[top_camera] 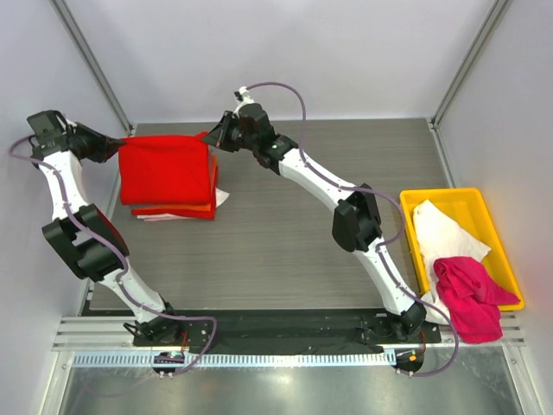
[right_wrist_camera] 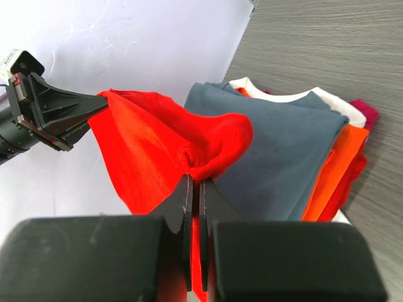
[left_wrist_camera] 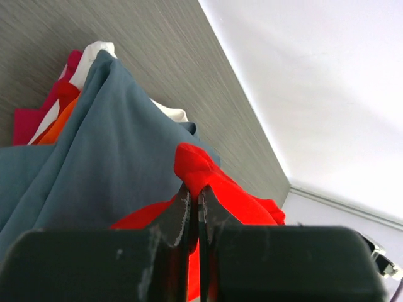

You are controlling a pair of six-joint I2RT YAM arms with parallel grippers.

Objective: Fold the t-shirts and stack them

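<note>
Both jaws pinched tight on red t-shirt (top_camera: 164, 169), above folded stack (right_wrist_camera: 283, 157)

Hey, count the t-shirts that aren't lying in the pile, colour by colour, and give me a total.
Red t-shirt, pinched between the left gripper and the right gripper above the pile: 1
White t-shirt, in the yellow tray: 1
Magenta pink t-shirt, spilling over the tray's near end: 1
Total: 3
</note>
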